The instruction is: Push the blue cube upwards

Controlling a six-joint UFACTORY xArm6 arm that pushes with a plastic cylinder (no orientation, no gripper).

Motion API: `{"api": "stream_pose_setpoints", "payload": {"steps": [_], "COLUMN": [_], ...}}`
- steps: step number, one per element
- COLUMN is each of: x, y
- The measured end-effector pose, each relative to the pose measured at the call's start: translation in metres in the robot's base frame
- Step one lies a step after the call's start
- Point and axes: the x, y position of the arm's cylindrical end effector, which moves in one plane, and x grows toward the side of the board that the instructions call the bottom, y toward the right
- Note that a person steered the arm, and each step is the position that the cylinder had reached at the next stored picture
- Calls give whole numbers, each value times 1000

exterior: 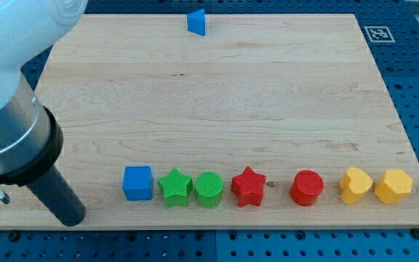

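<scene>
The blue cube (137,183) sits near the view's bottom, at the left end of a row of blocks on the wooden board (217,102). My rod comes down from the view's upper left, and my tip (70,216) rests at the board's bottom left corner. The tip is to the left of the blue cube and slightly below it, with a clear gap between them.
To the right of the cube stand a green star (174,188), a green cylinder (209,189), a red star (249,187), a red cylinder (307,188), a yellow heart (356,185) and a yellow hexagon (393,185). A blue triangular block (197,22) sits at the top edge.
</scene>
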Motion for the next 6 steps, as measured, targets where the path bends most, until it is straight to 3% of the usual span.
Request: {"api": "stream_pose_setpoints", "payload": {"steps": [3,6], "x": [-30,-103], "y": [77,109]}}
